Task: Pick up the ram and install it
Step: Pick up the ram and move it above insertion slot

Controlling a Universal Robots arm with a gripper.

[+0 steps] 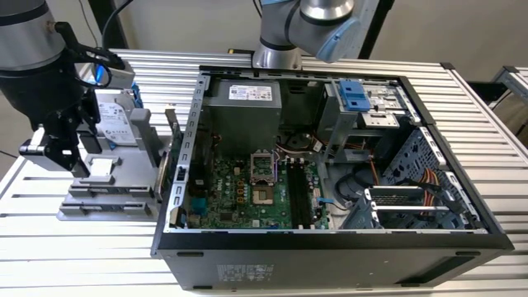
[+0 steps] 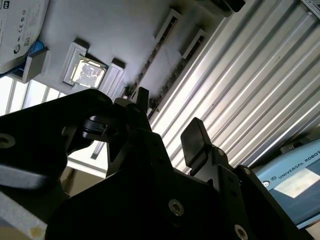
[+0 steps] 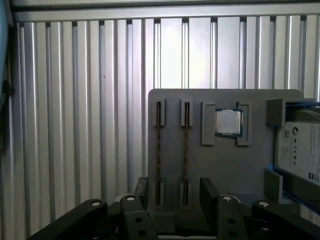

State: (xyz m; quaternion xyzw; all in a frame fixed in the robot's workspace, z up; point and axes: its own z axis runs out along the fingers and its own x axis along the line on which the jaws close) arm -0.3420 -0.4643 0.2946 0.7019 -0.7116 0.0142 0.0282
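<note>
First wrist view had two thin dark ram sticks [image 3: 159,150] sitting edge-up in slots of the flat grey plastic holder tray [image 3: 225,165]. The black gripper [image 3: 175,192] hung above them, fingers spread wide and holding nothing. A square silver processor chip [image 3: 229,121] sat alongside.

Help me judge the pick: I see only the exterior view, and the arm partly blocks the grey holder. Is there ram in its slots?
Observer: Yes. In the first wrist view the holder carries two sticks on edge in side-by-side slots: the ram stick nearer the processor and the second ram stick.
Operator: Is the gripper open?
Observer: Open. In the second wrist view the gripper shows a clear gap between its fingers, with nothing held.
Operator: Is it touching either stick?
Observer: No. In the first wrist view its fingers are clear of both sticks, near one end of the slots.
</note>
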